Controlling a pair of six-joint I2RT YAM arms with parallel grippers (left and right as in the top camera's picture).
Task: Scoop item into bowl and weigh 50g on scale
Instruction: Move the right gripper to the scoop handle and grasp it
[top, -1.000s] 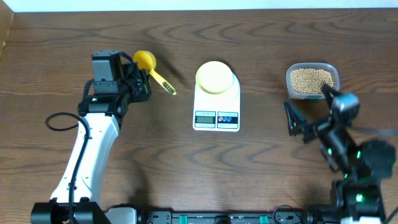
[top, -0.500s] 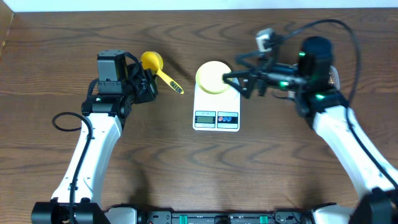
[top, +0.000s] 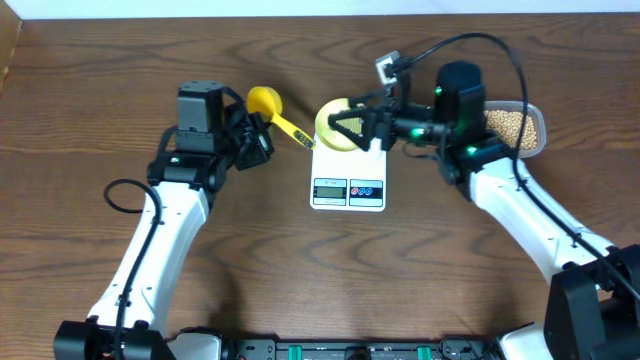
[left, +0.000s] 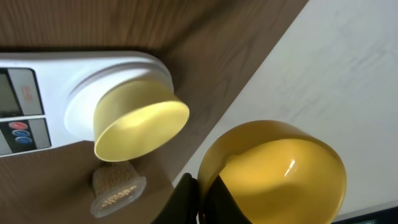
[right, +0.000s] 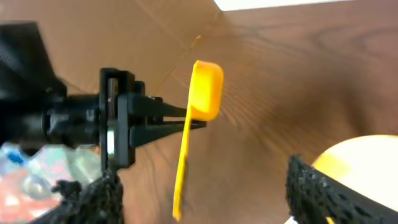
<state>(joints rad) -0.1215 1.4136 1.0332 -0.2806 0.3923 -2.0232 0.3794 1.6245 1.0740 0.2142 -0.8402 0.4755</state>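
Dark wood-grain surface (top: 450, 290) carries a flat white digital scale (top: 348, 190) at its middle, with a pale-yellow round bowl (top: 322, 120) on the platform. A clear plastic tub (top: 530, 118) of small tan beans (top: 505, 122) sits to the right, partly hidden behind the right arm.

Only the overhead view shows both arms whole. The left arm rises from the near edge and bends right at the wrist. The right arm sweeps in from the lower right and stretches level towards the left, across the scale's far end.

The left wrist view looks into the bowl and past the scale's red and blue buttons, which the overhead shows only small. The right wrist view gives the scoop edge-on, which no other view does.

The left hand (top: 262, 135) is clamped tight on the handle of a yellow plastic scoop (top: 265, 100), just behind its cup. The scoop is held off the surface, left of the bowl and apart from it.

The right hand (top: 340, 130) hangs over the bowl with its fingers (right: 323, 193) spread wide and nothing between them. The bowl's rim lies well below the fingers, and they do not touch.
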